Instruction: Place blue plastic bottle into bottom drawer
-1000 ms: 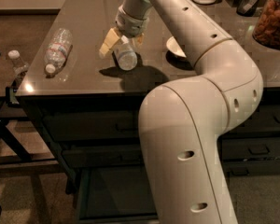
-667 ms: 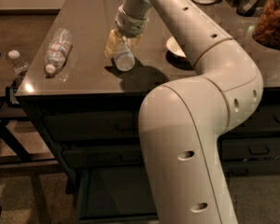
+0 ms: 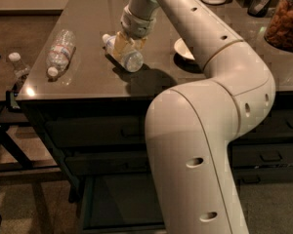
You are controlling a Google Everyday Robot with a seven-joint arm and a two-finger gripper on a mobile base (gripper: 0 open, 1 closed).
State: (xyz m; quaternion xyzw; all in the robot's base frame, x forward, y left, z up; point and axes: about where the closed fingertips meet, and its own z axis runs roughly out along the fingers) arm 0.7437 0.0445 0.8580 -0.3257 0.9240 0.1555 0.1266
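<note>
One tray open: bottom drawer (image 3: pixel 121 200) stands out under the front, ready to receive.
Bottle: blue plastic bottle (image 3: pixel 133 61) lies sideways on the worktop (image 3: pixel 88 84).
Gripper: gripper (image 3: pixel 128 48) directly over it, jaws pinching its middle, apparently for the lift.

Gripper (image 3: pixel 125 47) down over blue plastic bottle (image 3: pixel 131 61), which lies on its side on countertop (image 3: pixel 88 82), upper centre. Clear water bottle (image 3: pixel 59 50) lies upper left. Bottom drawer (image 3: pixel 115 204) open, lower centre.
</note>
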